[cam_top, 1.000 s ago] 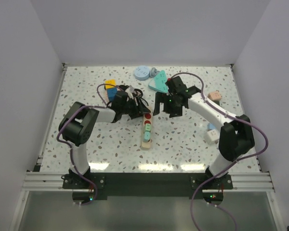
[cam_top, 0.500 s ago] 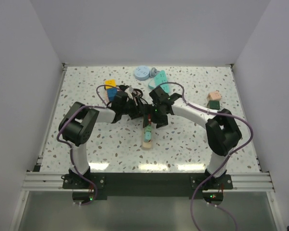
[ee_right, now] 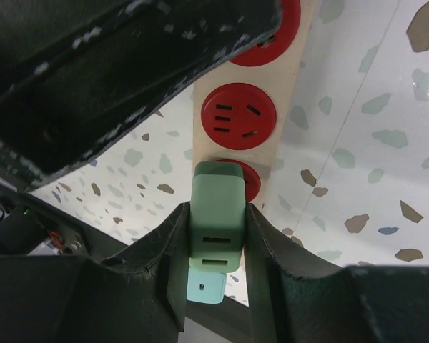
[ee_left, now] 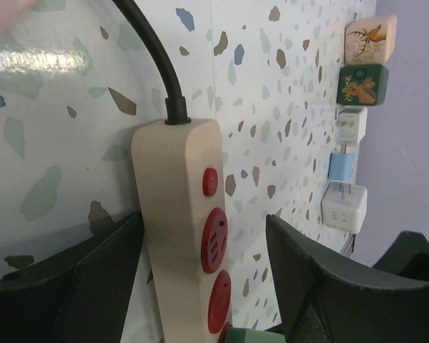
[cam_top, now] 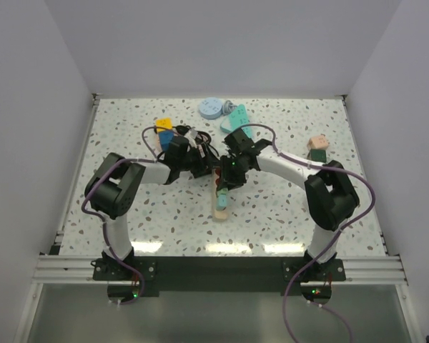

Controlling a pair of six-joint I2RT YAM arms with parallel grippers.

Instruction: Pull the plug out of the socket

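The cream power strip lies near the middle of the speckled table, running near to far. Its black cord leaves the far end. A pale green plug stands in one of the round red sockets, just past an empty red outlet on the side away from the cord.

The right gripper has the plug pinched between its fingers, one pad flat on each side face of the body. The left gripper straddles the cord end of the strip with its fingers spread. One finger looks to be against the strip's side, and the other stands clear with table showing between.

The plug looks like a small, hard plastic block: light, rigid and smooth-sided. The weight is nothing, and the resistance I'd expect is the prongs gripping inside the socket. The flat side faces are the right place to hold it. A grip low on the body, near the socket face, should keep the glossy sides from sliding through the pads.

The strip itself looks light and stiff, so it will probably lift with the plug unless the left fingers clamp or press it down. A straight pull along the prongs seems safest, since tilting could bind them.
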